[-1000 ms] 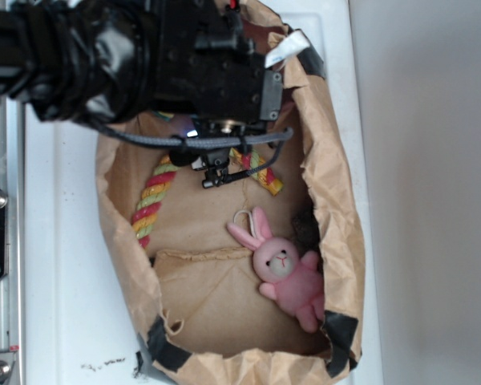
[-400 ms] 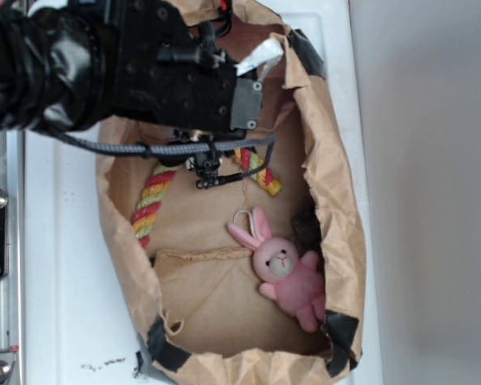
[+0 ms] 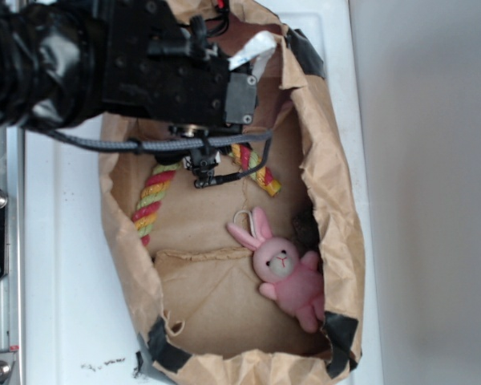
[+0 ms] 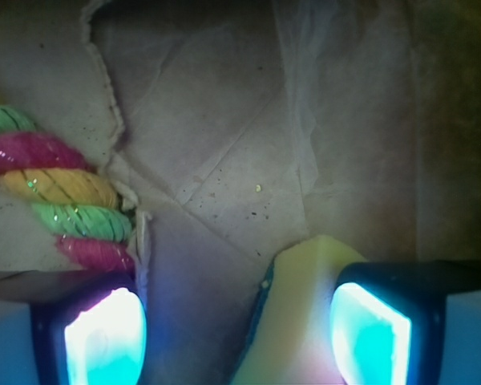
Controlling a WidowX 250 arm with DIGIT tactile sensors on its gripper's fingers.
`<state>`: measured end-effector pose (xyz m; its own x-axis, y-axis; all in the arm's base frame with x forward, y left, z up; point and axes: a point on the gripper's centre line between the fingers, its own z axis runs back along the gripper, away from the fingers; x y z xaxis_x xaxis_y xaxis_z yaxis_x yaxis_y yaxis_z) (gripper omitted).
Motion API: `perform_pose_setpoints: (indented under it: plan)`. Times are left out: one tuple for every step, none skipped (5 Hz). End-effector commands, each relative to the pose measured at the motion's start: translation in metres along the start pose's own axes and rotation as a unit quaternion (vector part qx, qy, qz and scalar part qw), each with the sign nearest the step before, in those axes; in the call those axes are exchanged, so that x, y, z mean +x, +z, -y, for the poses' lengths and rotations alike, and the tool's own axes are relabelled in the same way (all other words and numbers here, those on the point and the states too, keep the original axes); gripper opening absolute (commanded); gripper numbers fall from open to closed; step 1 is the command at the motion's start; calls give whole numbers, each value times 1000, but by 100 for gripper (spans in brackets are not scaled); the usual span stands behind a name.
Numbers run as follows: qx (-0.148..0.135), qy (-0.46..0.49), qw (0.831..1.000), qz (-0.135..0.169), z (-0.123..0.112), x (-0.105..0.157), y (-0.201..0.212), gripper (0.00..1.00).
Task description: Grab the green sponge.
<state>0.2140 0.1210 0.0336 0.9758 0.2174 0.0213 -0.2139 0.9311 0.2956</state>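
Sponge (image 4: 305,313), yellow foam with a thin dark green edge, lay on the brown paper floor of the bag (image 3: 337,208), close against the right finger (image 4: 369,337) of the gripper (image 4: 236,341), whose jaws stood apart. Striped rope (image 4: 56,188) lay to the left, beside the other finger. A pink bunny (image 3: 287,273) sat nearer the bag's mouth. The grasp did not look lined up yet; moving over to the foam seemed next.
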Motion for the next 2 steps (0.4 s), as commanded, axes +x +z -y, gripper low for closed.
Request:
perform_pose_setpoints:
  plan:
    - [-32,14,999,20,9,-19,47,100]
    - [-46,13,999,25,18,-18,60,100]
